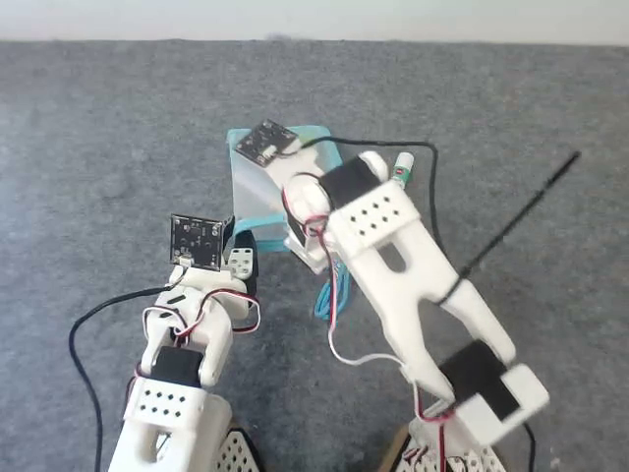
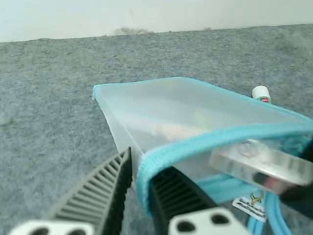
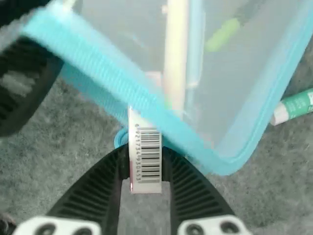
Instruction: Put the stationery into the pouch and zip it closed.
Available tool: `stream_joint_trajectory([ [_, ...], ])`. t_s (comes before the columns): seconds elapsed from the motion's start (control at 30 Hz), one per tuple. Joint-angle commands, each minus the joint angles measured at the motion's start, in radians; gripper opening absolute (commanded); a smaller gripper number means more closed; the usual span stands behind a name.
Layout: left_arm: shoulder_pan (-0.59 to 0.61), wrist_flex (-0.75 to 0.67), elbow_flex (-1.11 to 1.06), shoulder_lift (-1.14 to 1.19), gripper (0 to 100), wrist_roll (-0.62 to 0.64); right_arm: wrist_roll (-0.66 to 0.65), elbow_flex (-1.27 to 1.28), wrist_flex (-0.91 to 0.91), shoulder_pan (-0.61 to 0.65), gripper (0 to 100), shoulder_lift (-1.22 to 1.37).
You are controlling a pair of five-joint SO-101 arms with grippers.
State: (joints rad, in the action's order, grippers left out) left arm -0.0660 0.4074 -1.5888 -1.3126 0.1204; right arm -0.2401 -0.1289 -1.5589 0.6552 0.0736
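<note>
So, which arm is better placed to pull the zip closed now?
Right, probably, once it lets go of the small white box at the open edge of the pouch: the left gripper pinches that edge and can hold it steady.

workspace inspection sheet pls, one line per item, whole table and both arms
surface: grey mat covers the table.
job's things: translucent pouch with blue trim; a pale stick and a green item show through its wall; a green-and-white tube lies on the mat outside, beside the pouch.
clutter: nothing seen.
grippers: left gripper shut on the pouch's blue edge; right gripper shut on a small white box with a barcode at the pouch's edge.
cables: black cable loops on the mat by the left arm; red and white wires hang along the right arm.
surroundings: pale wall behind the mat.
</note>
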Motion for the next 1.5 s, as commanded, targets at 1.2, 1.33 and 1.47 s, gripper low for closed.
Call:
stream_joint_trajectory([
  [1.2,-0.008,0.003,0.012,-0.015,1,-0.005,0.104,-0.229,-0.136,-0.168,23.6,-0.351],
  [1.33,-0.002,0.003,0.010,-0.015,1,-0.005,0.150,0.072,0.042,-0.317,23.5,-0.344],
  [1.47,-0.008,0.003,-0.001,-0.017,1,-0.005,0.187,0.419,0.343,-0.398,23.5,-0.346],
])
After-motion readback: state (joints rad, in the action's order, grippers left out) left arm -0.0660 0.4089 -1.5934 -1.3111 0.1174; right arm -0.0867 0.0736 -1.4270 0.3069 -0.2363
